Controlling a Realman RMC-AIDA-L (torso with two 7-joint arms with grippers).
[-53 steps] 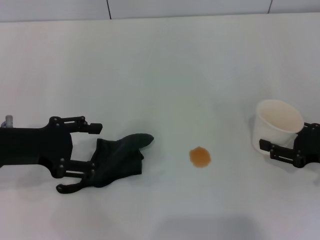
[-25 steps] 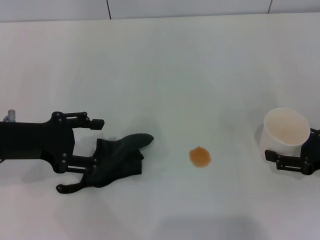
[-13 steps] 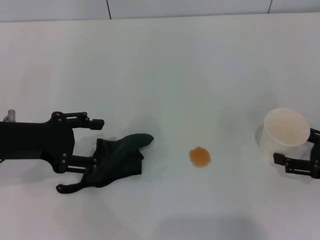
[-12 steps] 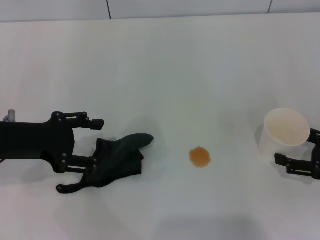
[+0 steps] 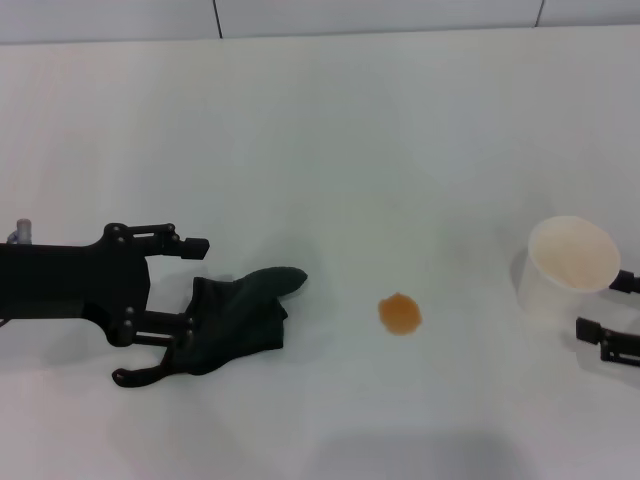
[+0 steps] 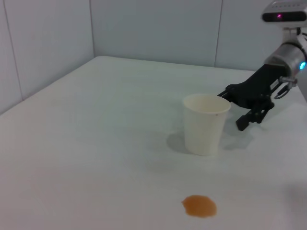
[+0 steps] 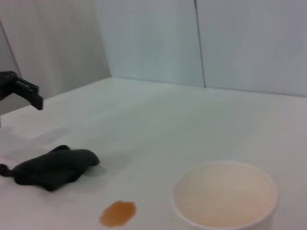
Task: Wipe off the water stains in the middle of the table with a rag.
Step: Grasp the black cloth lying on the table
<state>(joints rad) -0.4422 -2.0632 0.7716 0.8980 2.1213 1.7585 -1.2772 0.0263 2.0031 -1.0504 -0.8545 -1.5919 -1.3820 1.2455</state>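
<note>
Rag lies below the spread fingers of our left gripper, which hovers over the table at our left. Its upper finger reaches out clear of the cloth, and its lower finger runs above the near edge of the cloth; the jaws stand wide and released, clamped on nothing. The rag is dark, wrinkled and bunched, with its pointed tip directed away from the gripper toward the middle of the table. In the right wrist view we see the same rag lying flat on the white surface, with one finger of the left gripper showing above it.

Beyond the rag's tip, well apart from it, sits the water stain, a small round orange-brown spot; it also shows in the left wrist view and the right wrist view. Nothing touches it.

Farther out from the left gripper, past the stain, stands a whitish cup, upright and open-mouthed. Just beside the cup, at the frame's right edge, is our right gripper. In the left wrist view we see this gripper with its fingers parted, close behind the cup but holding nothing.
</note>
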